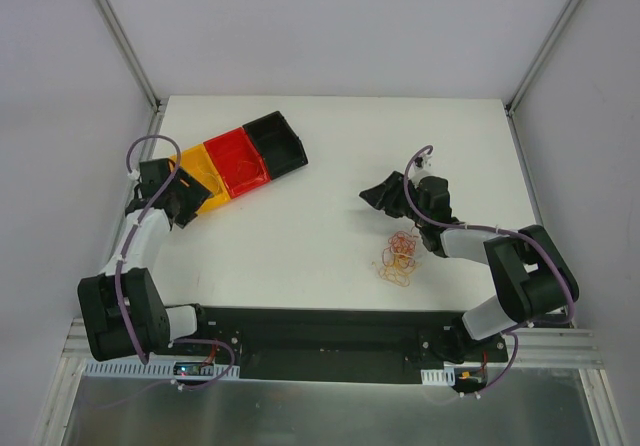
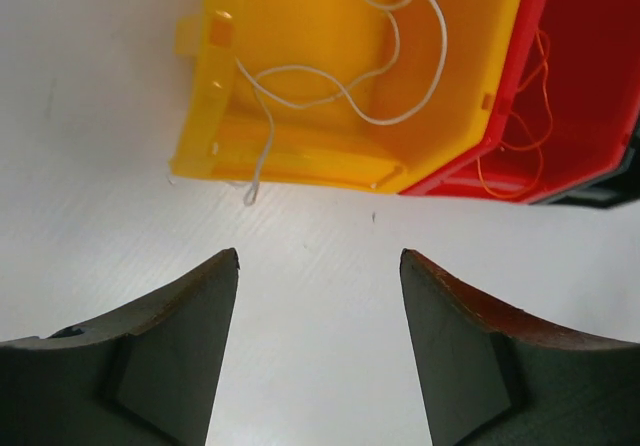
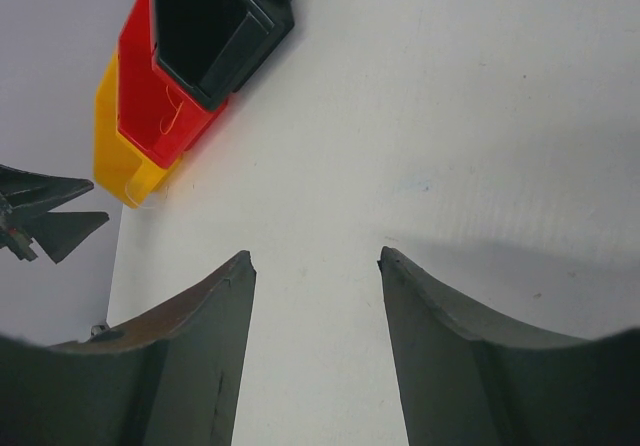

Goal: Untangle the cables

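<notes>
The cables (image 1: 398, 257) are a small loose tangle of hair-thin red, orange and yellow wires on the white table, near the right arm. My right gripper (image 1: 372, 198) is open and empty, up and left of the tangle; in its wrist view (image 3: 315, 258) only bare table lies between the fingers. My left gripper (image 1: 180, 211) is open and empty beside the yellow bin (image 1: 203, 178). In the left wrist view (image 2: 320, 256) a pale thin wire (image 2: 385, 56) lies in the yellow bin (image 2: 300, 86), one end over the rim. A thin orange wire (image 2: 530, 106) lies in the red bin (image 2: 590, 76).
A row of three joined bins lies at the back left: yellow, red (image 1: 237, 162) and black (image 1: 276, 141). It also shows in the right wrist view (image 3: 180, 86). Enclosure posts and walls stand around the table (image 1: 330, 126). A black base rail (image 1: 320, 341) runs along the near edge.
</notes>
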